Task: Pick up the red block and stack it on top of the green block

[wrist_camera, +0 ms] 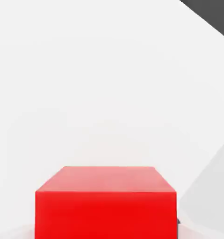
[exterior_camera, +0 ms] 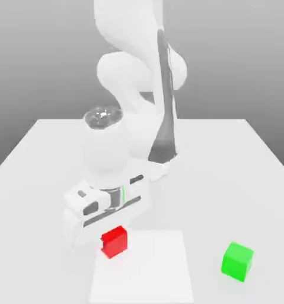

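One gripper point(exterior_camera: 111, 234) low over the red block point(exterior_camera: 114, 241), grip perhaps closed, unclear.

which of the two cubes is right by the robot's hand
The red block: it sits directly below the hand, while the green block stands apart toward the exterior view's right.

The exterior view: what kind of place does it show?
Probably a simulated tabletop test scene: a plain white table against a grey backdrop, a white robot arm, and just a red block and a green block.
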Available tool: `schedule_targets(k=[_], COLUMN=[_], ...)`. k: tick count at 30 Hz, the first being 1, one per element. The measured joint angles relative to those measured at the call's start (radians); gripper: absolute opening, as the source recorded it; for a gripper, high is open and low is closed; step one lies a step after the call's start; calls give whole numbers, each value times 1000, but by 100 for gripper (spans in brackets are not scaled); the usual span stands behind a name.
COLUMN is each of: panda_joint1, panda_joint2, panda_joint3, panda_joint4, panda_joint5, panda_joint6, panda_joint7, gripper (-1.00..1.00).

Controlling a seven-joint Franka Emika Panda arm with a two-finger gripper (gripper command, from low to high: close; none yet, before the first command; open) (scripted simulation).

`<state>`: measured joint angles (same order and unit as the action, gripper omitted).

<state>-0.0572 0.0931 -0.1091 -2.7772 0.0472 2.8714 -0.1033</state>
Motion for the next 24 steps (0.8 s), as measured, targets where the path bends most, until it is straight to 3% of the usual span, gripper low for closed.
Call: schedule_targets(k=[3, 8, 24], panda_joint1=[-6, 4, 276], panda_joint2=[-78, -83, -39], panda_joint3=[2, 91, 254], panda_joint4=[-9, 32, 188], panda_joint5=[-38, -37, -55], panda_joint6=[-71, -117, -230], panda_joint7=[25, 14, -5], gripper=[-100, -100, -100])
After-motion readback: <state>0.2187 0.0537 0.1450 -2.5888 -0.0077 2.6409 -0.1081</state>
